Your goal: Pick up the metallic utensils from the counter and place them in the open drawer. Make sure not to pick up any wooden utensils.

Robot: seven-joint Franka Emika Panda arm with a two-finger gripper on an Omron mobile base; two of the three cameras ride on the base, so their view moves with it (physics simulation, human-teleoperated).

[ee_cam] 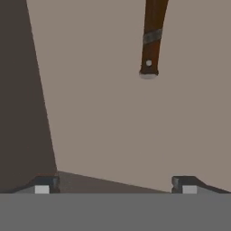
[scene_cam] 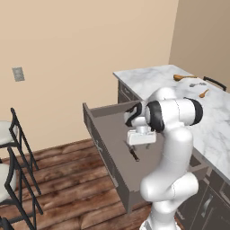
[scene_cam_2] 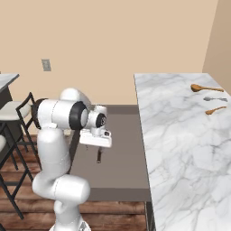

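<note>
Left base view: gripper (scene_cam: 140, 144) hangs over the open drawer (scene_cam: 108, 134), pointing down, nothing in it. Dark-handled utensil (scene_cam: 133, 155) lies on drawer floor just below it. On the marble table (scene_cam: 211, 121), far end: long wooden spoon (scene_cam: 183, 77), silver spoon (scene_cam: 196, 84) and short wooden spoon (scene_cam: 204, 93), close together.

Right base view: gripper (scene_cam_2: 96, 143) above drawer (scene_cam_2: 122, 167); utensil (scene_cam_2: 99, 156) on floor under it. Table (scene_cam_2: 180, 149) w/ long wooden spoon (scene_cam_2: 205, 88), silver spoon (scene_cam_2: 214, 99), short wooden spoon (scene_cam_2: 214, 110) in a row.

Hand view: gripper (ee_cam: 115, 185) tips wide apart, empty; utensil's dark handle (ee_cam: 152, 38) flat on drawer floor (ee_cam: 113, 122), apart from tips.
</note>
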